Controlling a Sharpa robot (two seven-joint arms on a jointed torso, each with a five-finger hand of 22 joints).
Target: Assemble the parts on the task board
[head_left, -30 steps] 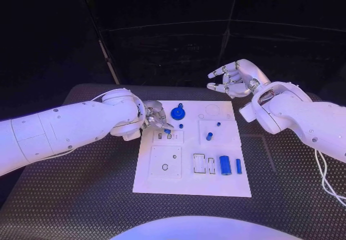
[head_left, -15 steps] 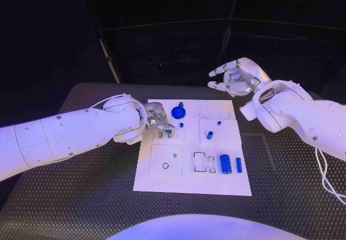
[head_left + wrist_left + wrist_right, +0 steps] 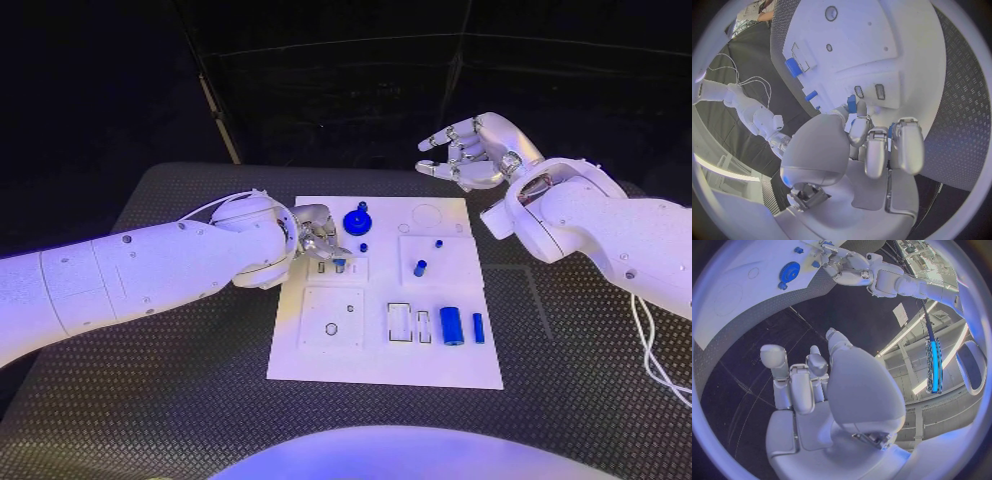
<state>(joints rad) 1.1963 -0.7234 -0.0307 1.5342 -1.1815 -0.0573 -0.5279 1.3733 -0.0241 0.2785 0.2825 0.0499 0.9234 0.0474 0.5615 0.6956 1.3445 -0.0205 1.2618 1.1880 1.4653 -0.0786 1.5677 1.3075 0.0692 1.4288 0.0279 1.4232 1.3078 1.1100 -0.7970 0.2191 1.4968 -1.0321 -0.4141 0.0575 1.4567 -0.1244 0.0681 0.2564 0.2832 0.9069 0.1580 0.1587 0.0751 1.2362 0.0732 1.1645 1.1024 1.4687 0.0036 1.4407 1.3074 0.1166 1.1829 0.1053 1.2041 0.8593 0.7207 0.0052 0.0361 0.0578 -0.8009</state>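
The white task board [image 3: 433,370] lies in the middle of the black table. My left hand [image 3: 320,241] hovers over its upper left part and pinches a small blue part [image 3: 851,104] between thumb and a finger, just above two small slots [image 3: 869,91]. My right hand [image 3: 469,152] is raised beyond the board's far right corner, its fingers loosely apart and holding nothing. On the board are a blue gear [image 3: 356,222], a blue peg [image 3: 420,270], a blue cylinder [image 3: 450,328] and a thin blue bar [image 3: 477,330].
A raised white plate with a hole [image 3: 332,325] sits on the board's near left, beside two rectangular recesses [image 3: 405,327]. Black textured table [image 3: 159,400] surrounds the board. The right wrist view shows the blue gear [image 3: 789,271] and my left hand [image 3: 845,265].
My left arm has swung a little to the right, and the hand has shifted slightly over the slots with the blue part still pinched. The right hand has not moved.
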